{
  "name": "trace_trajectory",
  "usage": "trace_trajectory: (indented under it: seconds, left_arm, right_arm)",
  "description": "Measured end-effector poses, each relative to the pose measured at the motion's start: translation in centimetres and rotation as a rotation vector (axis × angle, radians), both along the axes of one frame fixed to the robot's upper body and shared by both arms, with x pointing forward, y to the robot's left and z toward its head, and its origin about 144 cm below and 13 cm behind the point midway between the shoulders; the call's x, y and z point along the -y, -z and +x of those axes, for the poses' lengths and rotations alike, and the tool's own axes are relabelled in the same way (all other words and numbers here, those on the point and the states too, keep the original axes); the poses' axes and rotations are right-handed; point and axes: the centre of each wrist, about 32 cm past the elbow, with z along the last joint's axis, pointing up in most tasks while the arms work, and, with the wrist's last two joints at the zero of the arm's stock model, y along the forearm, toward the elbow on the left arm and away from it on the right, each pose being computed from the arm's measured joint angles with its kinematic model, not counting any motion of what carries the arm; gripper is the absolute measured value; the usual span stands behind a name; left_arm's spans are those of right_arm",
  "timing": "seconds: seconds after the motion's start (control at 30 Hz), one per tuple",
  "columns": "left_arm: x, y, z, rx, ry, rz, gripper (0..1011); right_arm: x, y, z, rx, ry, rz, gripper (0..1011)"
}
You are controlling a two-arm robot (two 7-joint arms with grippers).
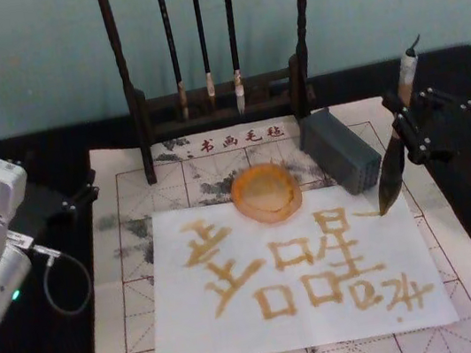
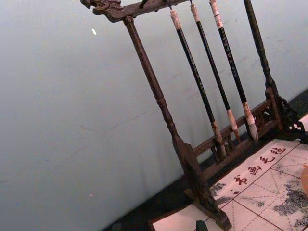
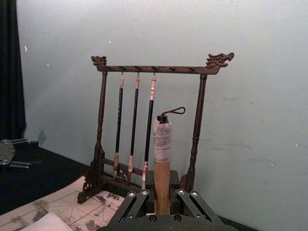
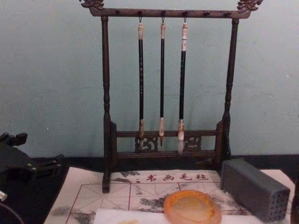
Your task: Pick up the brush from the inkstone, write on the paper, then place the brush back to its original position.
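- Paper [image 1: 242, 329], centre of head view: covered in amber characters across the middle and lower right. Writing looks nearly or fully done.
- Brush [image 1: 392, 162]: right of frame in head view, off the inkstone [image 1: 265, 193]. It tilts, with the white cap up and back and the dark tuft down by the paper's upper right edge. A short stroke lies just beside the tip. Can't tell whether the tip touches the sheet or hangs just above it.
- Right gripper [image 1: 404, 125]: fingers clamped on the tan handle, mid-shaft. Right wrist view shows the handle standing up between the jaws.
- Left gripper [image 1: 73, 200]: held still above the black table, left edge of head view, well apart from the paper. It is open.
- Inkstone: empty, at the paper's top edge, centre frame, grey block [image 1: 339, 153] just to its right.
- Judgement: pick-up done and writing at or near its last stroke. Left to do: lift off, carry the brush left to the inkstone, lay it down, release.
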Motion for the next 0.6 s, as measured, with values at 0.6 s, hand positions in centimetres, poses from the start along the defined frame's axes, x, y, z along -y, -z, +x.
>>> trace_trajectory:
  seconds: [0.6]
  left_arm:
    - [0.00, 0.00, 0.00, 0.000, 0.000, 0.000, 1001]
  right_arm:
    - [-0.16, 0.27, 0.07, -0.002, 0.007, 0.004, 202]
